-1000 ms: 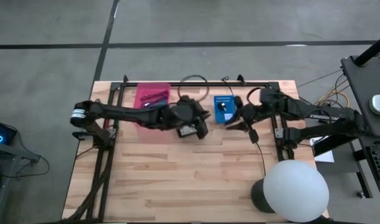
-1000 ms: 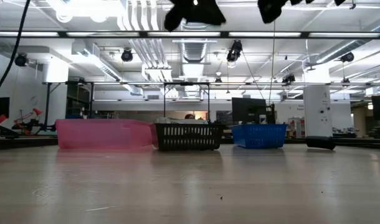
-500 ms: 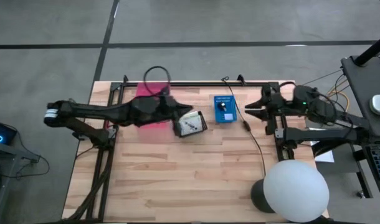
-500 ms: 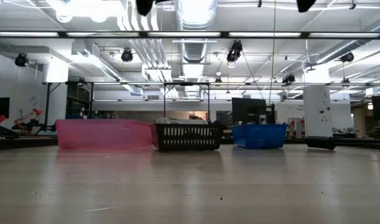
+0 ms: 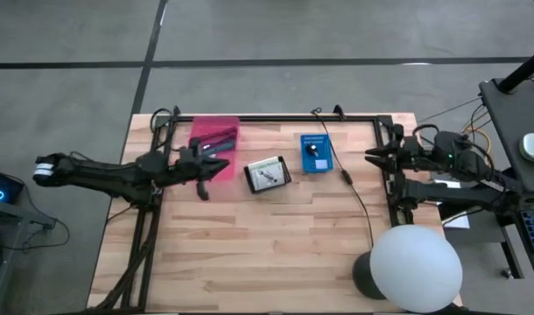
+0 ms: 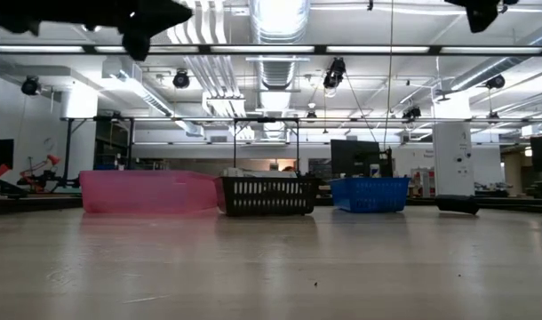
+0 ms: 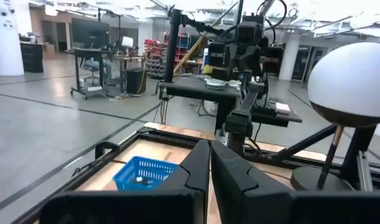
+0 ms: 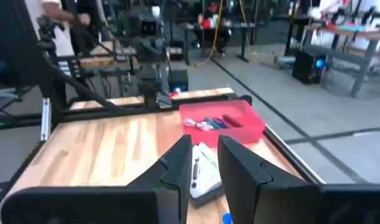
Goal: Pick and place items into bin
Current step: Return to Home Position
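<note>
**Both arms drawn back — white packets lodged in black bin**

Left gripper (image 5: 216, 164): now over the near edge of the pink bin (image 5: 235, 149), having pulled back from above the black bin (image 5: 248, 179), where it hung a second ago. Its wrist view shows the two fingers pressed together, with nothing between them.

Right gripper (image 5: 372, 156): withdrawn from beside the blue bin (image 5: 306, 166) to the table's right rail. Its fingers stand apart and hold nothing.

White packets (image 5: 267, 173): lying inside the black bin at table centre, uncovered now that the left arm has cleared off. The right wrist view shows them there too, pale against the dark basket.

Pen-like sticks (image 5: 216, 136): in the pink bin.

Dark knob (image 5: 313, 153): in the blue bin.

Other fittings: a loose cable (image 5: 359, 197) runs across the boards to the right of the bins, and a white globe lamp (image 5: 416, 267) sits at the near right corner.

Assessment — no loose items show on the bare wood from above, so the sorting looks finished. Both arms seem to be retiring to rest; no grasp is in progress.
</note>
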Controlling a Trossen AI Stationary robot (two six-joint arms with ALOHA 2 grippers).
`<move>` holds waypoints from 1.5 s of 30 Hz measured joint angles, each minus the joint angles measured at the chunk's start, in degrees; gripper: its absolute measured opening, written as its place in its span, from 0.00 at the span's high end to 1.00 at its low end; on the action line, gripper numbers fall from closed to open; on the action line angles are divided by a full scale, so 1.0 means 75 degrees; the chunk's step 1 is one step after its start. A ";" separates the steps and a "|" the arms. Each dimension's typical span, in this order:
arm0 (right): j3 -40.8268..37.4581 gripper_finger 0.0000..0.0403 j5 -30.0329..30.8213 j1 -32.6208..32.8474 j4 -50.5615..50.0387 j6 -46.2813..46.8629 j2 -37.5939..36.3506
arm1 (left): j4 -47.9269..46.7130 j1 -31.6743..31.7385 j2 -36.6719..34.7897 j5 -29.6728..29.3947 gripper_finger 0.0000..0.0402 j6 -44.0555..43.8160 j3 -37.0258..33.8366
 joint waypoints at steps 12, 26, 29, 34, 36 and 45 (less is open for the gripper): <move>-0.1585 0.83 0.0217 0.0006 0.0245 0.0419 -0.1992 | 0.1672 0.0005 -0.2129 -0.0038 1.00 -0.0774 -0.3276; -0.1799 0.88 0.0170 0.0003 0.0241 0.0587 -0.2558 | -0.1199 0.0006 -0.3643 0.0770 1.00 -0.0441 -0.3430; -0.1846 0.90 0.0112 0.0009 0.0344 0.0727 -0.2554 | -0.1262 0.0000 -0.3730 0.0974 1.00 -0.0463 -0.3431; -0.2624 0.92 0.0041 0.0009 0.1842 0.1167 -0.2539 | -0.1257 0.0003 -0.3855 0.0985 1.00 -0.0382 -0.3434; -0.3319 0.93 -0.0298 0.0009 0.3172 0.1309 -0.2475 | -0.1257 0.0003 -0.3880 0.0988 1.00 -0.0407 -0.3437; -0.5200 0.93 -0.0834 0.0012 0.4347 0.2002 -0.2571 | -0.1345 0.0003 -0.4105 0.1000 1.00 -0.0526 -0.3443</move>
